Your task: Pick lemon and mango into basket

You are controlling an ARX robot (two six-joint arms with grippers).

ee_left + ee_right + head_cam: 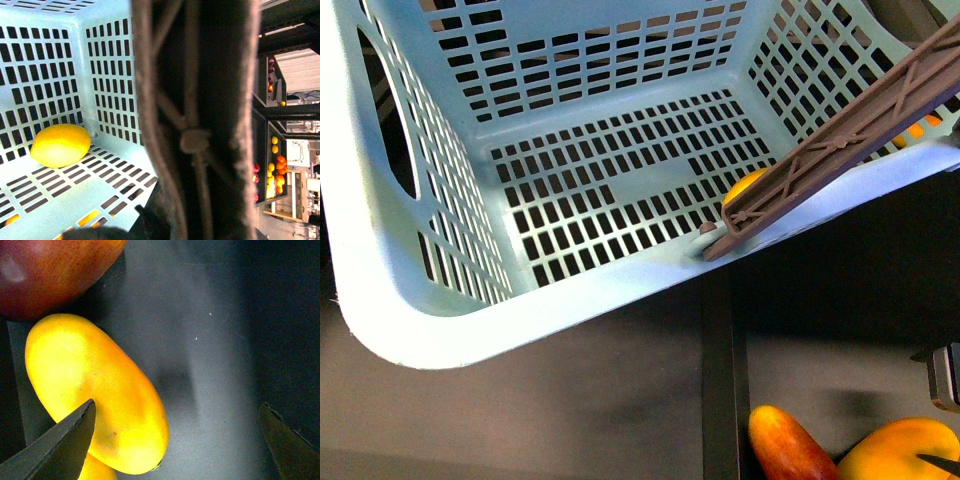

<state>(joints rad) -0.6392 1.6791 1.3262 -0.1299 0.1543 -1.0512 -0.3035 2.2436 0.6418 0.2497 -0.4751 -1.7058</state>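
Observation:
The teal basket [620, 300] fills the front view, held up close. The lemon [60, 145] lies on its slotted floor near a corner and peeks out behind the brown handle in the front view [745, 185]. My left gripper [165, 220] is shut on the basket's brown handle [200, 100]. A yellow-orange mango [100, 390] lies on the dark surface and also shows at the lower right of the front view [900, 450]. My right gripper [175, 440] is open just above it. One finger [60, 445] overlaps the mango and the other [290, 440] stands over bare surface.
A red-and-yellow fruit [788, 445] lies next to the mango, also in the right wrist view [50, 270]. Another yellow fruit [95, 470] peeks from under the mango. Orange fruit [920, 128] shows through the basket's slots. Far shelves of fruit [277, 170] stand behind.

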